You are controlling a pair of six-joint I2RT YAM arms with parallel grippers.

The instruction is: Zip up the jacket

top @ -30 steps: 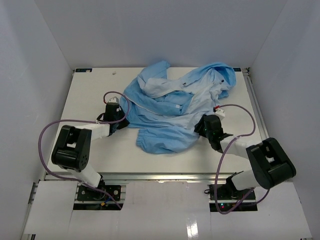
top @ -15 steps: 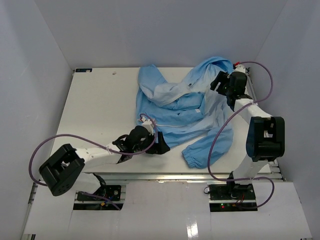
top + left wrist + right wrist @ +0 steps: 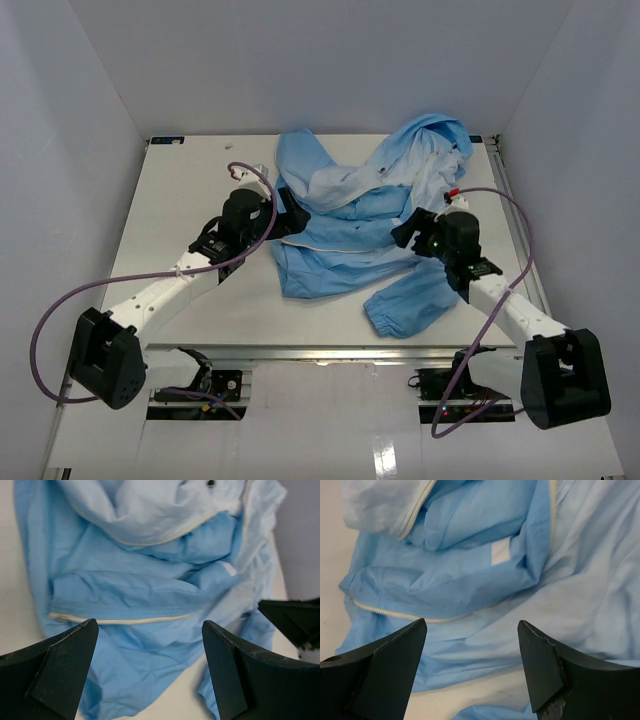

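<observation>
Your left gripper (image 3: 150, 625) and right gripper (image 3: 472, 624) both hang spread wide over the crumpled jacket (image 3: 340, 260), holding nothing

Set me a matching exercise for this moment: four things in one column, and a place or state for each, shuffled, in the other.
Things:
1. left gripper
2. right gripper
3. sleeve cuff
4. white label

Places or states:
A. gathered, lying nearest the front edge of the table
B. open, at the right side of the jacket in the top view
C. small pale square on the blue fabric
D. open, at the jacket's left side in the top view

Pairs: 1-D, 2-B, 3-A, 4-C.
</observation>
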